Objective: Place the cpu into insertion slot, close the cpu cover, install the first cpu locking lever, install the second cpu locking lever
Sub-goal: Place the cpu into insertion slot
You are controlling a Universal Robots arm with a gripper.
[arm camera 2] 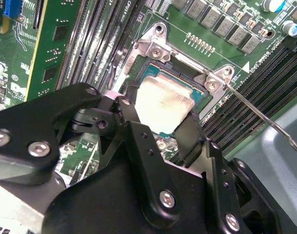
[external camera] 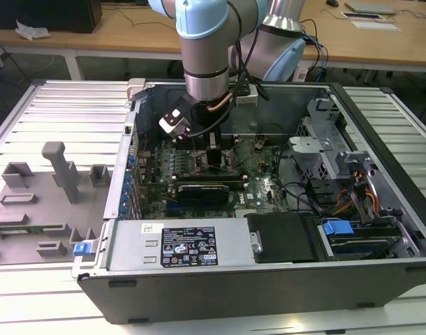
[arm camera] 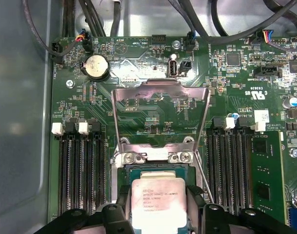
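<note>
pincer: gripper [arm camera: 159, 204] narrowed on the cpu [arm camera: 159, 192], one finger at each side edge
cpu: over the socket [arm camera: 158, 168], possibly resting in it (contact hidden)
cover: cpu cover [arm camera: 160, 88] raised open
care: keep chip level, square, no sideways drag

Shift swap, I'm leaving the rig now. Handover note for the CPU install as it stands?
Gripper: fingers closed on two opposite edges of the small square silvery-tan cpu, at the metal-framed socket. I cannot tell whether it is fully seated.
Thin silvery metal cpu cover with square window: hinged open, standing up off the socket.
Thin metal lever rod: unlatched.
Done: cpu at the slot.
Left: cover, both levers.
</note>
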